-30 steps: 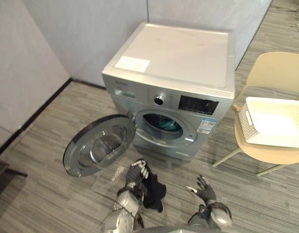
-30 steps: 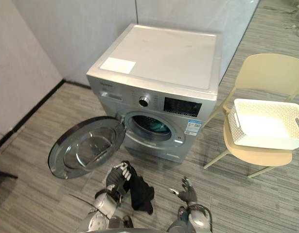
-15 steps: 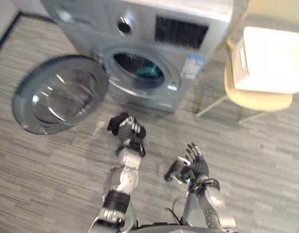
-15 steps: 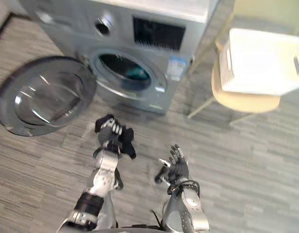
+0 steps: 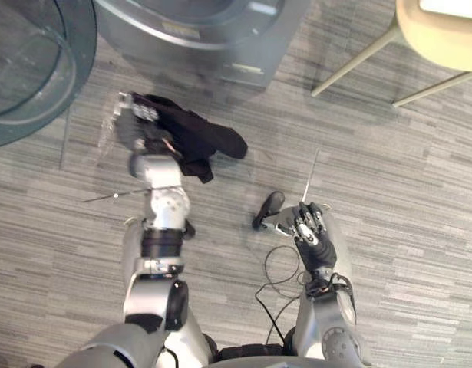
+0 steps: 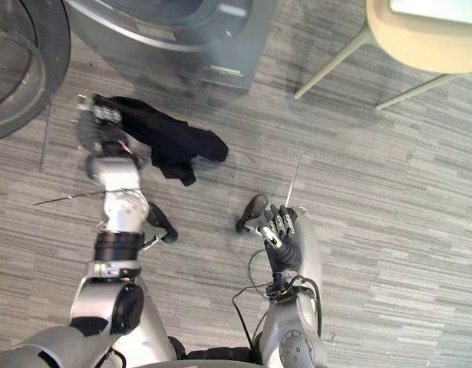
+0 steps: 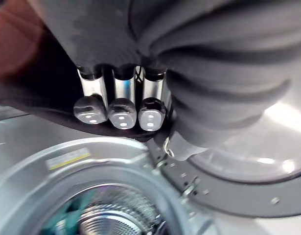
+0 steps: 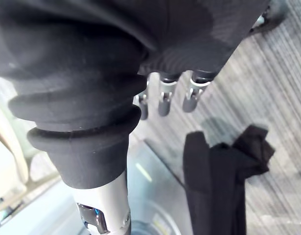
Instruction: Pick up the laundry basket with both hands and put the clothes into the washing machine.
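Floor [image 5: 404, 176] of grey wood-look planks runs all around the washing machine [image 5: 201, 31], whose silver front shows at the upper edge of the head views. Round glass door [image 5: 24, 69] stands swung open on the robot's left of the washing machine. Beige chair [image 6: 420, 38] stands just beside the washing machine on its right. A white strip of the laundry basket [image 6: 439, 4] shows on the seat, so the basket sits on the chair, well apart from both hands. Black garment [image 5: 197, 138] hangs in front of the washing machine, near its base, and trails rightward from the left hand [image 5: 136, 126]. Left hand: fingers [image 7: 116, 105] curled tight over the dark cloth, holding it up before the washing machine. Its wrist view looks past them into the drum opening [image 7: 106, 215], where a bit of teal fabric [image 7: 67, 223] lies inside. Right hand [image 5: 303, 224] sits further out from the washing machine front than the garment and to the right of it. Its fingers are loosely extended, thumb spread, grasping nothing. Its wrist view shows the garment hanging between it and the washing machine.
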### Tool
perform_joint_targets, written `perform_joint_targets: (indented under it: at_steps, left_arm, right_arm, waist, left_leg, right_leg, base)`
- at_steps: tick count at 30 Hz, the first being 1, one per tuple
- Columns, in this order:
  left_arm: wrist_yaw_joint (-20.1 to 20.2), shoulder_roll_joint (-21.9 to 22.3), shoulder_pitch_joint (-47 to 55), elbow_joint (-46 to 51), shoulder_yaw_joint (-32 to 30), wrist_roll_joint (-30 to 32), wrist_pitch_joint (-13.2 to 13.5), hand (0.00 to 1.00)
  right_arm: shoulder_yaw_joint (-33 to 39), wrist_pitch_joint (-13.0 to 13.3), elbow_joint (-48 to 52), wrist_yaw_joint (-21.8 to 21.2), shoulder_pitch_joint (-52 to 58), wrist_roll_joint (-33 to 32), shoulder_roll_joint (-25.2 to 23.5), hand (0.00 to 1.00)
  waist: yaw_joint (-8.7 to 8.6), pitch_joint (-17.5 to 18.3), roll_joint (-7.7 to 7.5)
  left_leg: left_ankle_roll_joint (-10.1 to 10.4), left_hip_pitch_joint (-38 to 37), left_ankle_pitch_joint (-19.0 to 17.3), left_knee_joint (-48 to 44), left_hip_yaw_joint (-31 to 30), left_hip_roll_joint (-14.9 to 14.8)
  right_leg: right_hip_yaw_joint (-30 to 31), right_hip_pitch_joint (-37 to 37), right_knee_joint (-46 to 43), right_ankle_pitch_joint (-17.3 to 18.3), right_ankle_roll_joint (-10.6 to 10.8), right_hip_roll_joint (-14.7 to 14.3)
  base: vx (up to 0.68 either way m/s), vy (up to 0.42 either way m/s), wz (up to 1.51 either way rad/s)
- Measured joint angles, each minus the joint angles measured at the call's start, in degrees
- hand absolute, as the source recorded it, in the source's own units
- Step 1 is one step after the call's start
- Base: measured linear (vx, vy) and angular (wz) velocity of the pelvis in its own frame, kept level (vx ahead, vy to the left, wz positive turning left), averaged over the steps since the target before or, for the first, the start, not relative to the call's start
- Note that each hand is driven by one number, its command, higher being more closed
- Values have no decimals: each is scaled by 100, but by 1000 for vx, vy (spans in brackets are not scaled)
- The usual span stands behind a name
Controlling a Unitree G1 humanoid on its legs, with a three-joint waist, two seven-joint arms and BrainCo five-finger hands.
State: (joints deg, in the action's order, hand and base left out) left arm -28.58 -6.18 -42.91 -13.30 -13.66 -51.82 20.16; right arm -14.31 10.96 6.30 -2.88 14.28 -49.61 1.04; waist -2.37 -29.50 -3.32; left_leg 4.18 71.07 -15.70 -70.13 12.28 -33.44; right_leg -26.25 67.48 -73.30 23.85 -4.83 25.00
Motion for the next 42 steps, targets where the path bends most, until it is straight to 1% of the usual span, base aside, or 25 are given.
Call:
perform_joint_targets:
  at_steps: [1, 2, 3, 6, 9, 10, 12, 14, 17, 20, 22, 24, 26, 27, 29, 31, 32, 34, 35, 36, 37, 38, 39, 40, 42]
  left_arm:
    - [-47, -280, -286, 0, -104, -71, 138, 100]
    - [-48, -344, -351, 0, -106, -97, 160, 100]
    - [-47, -627, -718, -1, -108, -152, 208, 100]
    - [-19, -929, -1272, -90, -20, -156, 231, 100]
    - [151, -1254, -1713, -262, 236, -166, 202, 100]
    - [209, -1331, -1805, -309, 287, -180, 180, 100]
    - [385, -1577, -2067, -442, 467, -283, 91, 100]
    - [520, -1711, -2230, -479, 632, -379, -29, 100]
    - [624, -1711, -2406, -530, 848, -417, -127, 100]
    - [628, -1626, -2405, -602, 983, -612, -172, 100]
    - [603, -1557, -2344, -737, 966, -685, -190, 100]
    - [587, -1428, -2323, -689, 973, -853, -149, 100]
    - [586, -1216, -2311, -616, 965, -1005, -54, 100]
    - [581, -1032, -2241, -614, 960, -1150, 18, 100]
    - [569, -1009, -2034, -597, 838, -1195, 56, 100]
    - [528, -905, -1672, -502, 690, -1282, 75, 100]
    - [488, -882, -1476, -392, 594, -1315, 166, 100]
    - [441, -937, -1154, -245, 436, -1347, 344, 100]
    - [392, -1021, -1103, -244, 434, -1343, 389, 100]
    - [305, -1093, -1127, -249, 438, -1349, 394, 100]
    - [283, -1113, -1148, -265, 442, -1350, 394, 100]
    - [227, -1135, -1229, -312, 464, -1354, 379, 100]
    - [216, -1154, -1311, -319, 475, -1361, 373, 100]
    - [214, -1206, -1389, -319, 520, -1377, 378, 100]
    - [217, -1424, -1463, -398, 600, -1415, 377, 100]
  right_arm:
    - [22, 12, 46, -133, 0, -61, -3, 0]
    - [23, 15, 64, -141, 2, -67, -8, 0]
    - [23, 20, 102, -245, 2, -134, -8, 0]
    - [85, 11, 102, -345, 2, -154, -65, 0]
    - [177, 9, 102, -384, 1, -155, -138, 0]
    - [207, 5, 101, -410, 1, -155, -153, 0]
    - [320, 0, 97, -505, -8, -154, -224, 0]
    - [433, -2, 87, -535, -11, -155, -281, 0]
    - [546, -9, 77, -533, -10, -157, -363, 0]
    - [560, -15, 63, -524, -8, -158, -419, 0]
    - [590, -15, 43, -460, 4, -183, -419, 0]
    - [505, -6, 118, -404, -4, -292, -416, 0]
    - [348, 1, 178, -349, -108, -366, -390, 0]
    - [189, -10, 162, -309, -320, -381, -367, 0]
    - [-95, -9, 130, -293, -700, -380, -368, 0]
    - [-361, 2, 242, -238, -739, -385, -357, 0]
    - [-488, -2, 337, -176, -722, -394, -321, 0]
    - [-639, 74, 670, -44, -739, -434, -196, 0]
    - [-680, 181, 819, 30, -752, -440, -209, 0]
    - [-678, 329, 1015, 97, -791, -498, -186, 0]
    - [-686, 389, 1085, 141, -824, -570, -143, 0]
    - [-691, 447, 1114, 167, -976, -683, -31, 0]
    - [-698, 486, 1114, 174, -1171, -740, 68, 0]
    - [-698, 553, 1119, 213, -1297, -742, 113, 0]
    - [-712, 641, 1130, 342, -1506, -730, 120, 0]
  waist:
    - [-2, 0, 0]
    - [-2, 0, 0]
    - [-8, -1, -3]
    - [-21, -30, -61]
    - [-35, -30, -71]
    - [-35, -30, -71]
    - [-41, -30, -73]
    - [-78, -30, -73]
    - [-135, -25, -82]
    - [-166, -26, -84]
    - [-231, -31, -87]
    - [-209, -30, -88]
    - [-219, -24, -104]
    - [-209, -48, -219]
    - [-207, -94, -311]
    - [-253, -126, -370]
    - [-341, -125, -371]
    - [-176, -127, -427]
    - [-130, -110, -508]
    - [-212, -100, -524]
    - [-248, -100, -525]
    - [-327, -101, -527]
    - [-372, -86, -550]
    - [-359, -79, -570]
    - [-447, -75, -568]
  left_leg:
    - [-1, 193, -1, -47, -49, -43]
    - [0, 230, 0, -45, -49, -46]
    - [2, 422, 1, -42, -56, -55]
    - [0, 531, 1, -73, -72, -59]
    - [-6, 604, 0, -86, -81, -54]
    - [-23, 628, -9, -92, -90, -54]
    - [-129, 693, -22, -145, -136, -59]
    - [-240, 715, -89, -227, -154, -67]
    - [-313, 724, -154, -299, -146, -56]
    - [-343, 614, -387, -437, -93, -41]
    - [-359, 413, -662, -664, -46, -113]
    - [-355, 346, -860, -841, -57, -272]
    - [-415, 252, -895, -711, 17, -230]
    - [-473, -86, -840, -393, 387, -123]
    - [-411, -574, -658, 105, 788, -64]
    - [-383, -1117, -513, 306, 977, -51]
    - [-373, -1250, -458, 288, 929, -87]
    - [-304, -1065, -109, -75, 111, -158]
    - [-238, -903, 77, -109, -337, 1]
    - [-242, -659, 201, 58, -774, 216]
    - [-268, -619, 184, 189, -782, 214]
    - [-418, -569, 69, 531, -631, 110]
    - [-227, -592, 79, 982, -334, -10]
    - [-75, -700, 237, 1286, 20, -137]
    - [-35, -985, 724, 1978, 819, -270]
  right_leg:
    - [-22, 150, -17, 0, 1, -21]
    - [-32, 180, -8, 0, 1, -21]
    - [-70, 318, 24, -1, 1, -18]
    - [-86, 375, 27, -13, 8, -6]
    - [-112, 382, 74, -153, -4, -3]
    - [-133, 382, 87, -193, -74, -3]
    - [-178, 390, 104, -276, -233, -7]
    - [-171, 389, 111, -296, -269, -18]
    - [-131, 386, 137, -312, -248, -4]
    - [12, 376, 120, -356, -171, 0]
    - [182, 300, 34, -473, -123, -6]
    - [59, 132, 74, -504, -111, -29]
    - [-151, 15, 290, -644, -114, 16]
    - [-305, -102, 566, -782, -176, 165]
    - [-441, -395, 1071, -938, -326, 174]
    - [-360, -695, 1152, -943, -206, 130]
    - [-352, -832, 1108, -834, -176, 82]
    - [-334, -1026, 1095, -635, -211, -240]
    - [-373, -1014, 1097, -597, -233, -305]
    - [-532, -999, 1175, -573, -261, -292]
    - [-613, -995, 1225, -565, -276, -282]
    - [-742, -990, 1341, -568, -288, -296]
    - [-802, -915, 1522, -608, -229, -332]
    - [-747, -810, 1753, -663, -137, -445]
    - [-638, -715, 2236, -933, 3, -593]
  base:
    - [-47, 43, -16]
    - [-36, 89, -9]
    - [9, 76, 0]
    - [34, 112, 2]
    - [62, 101, 5]
    - [83, 93, 0]
    - [97, 101, -8]
    - [102, 118, -14]
    - [86, 129, -6]
    - [37, 121, -14]
    - [9, 166, -26]
    - [-18, 201, -36]
    - [-43, 103, -11]
    - [0, 0, 0]
    - [5, 13, -19]
    - [1, -43, -20]
    - [-22, -137, -38]
    - [-41, -161, -56]
    - [-41, -126, -23]
    - [-9, -86, 3]
    - [19, -85, 45]
    - [25, -73, 55]
    - [6, -82, 55]
    - [-19, -80, 40]
    - [-20, -83, 38]
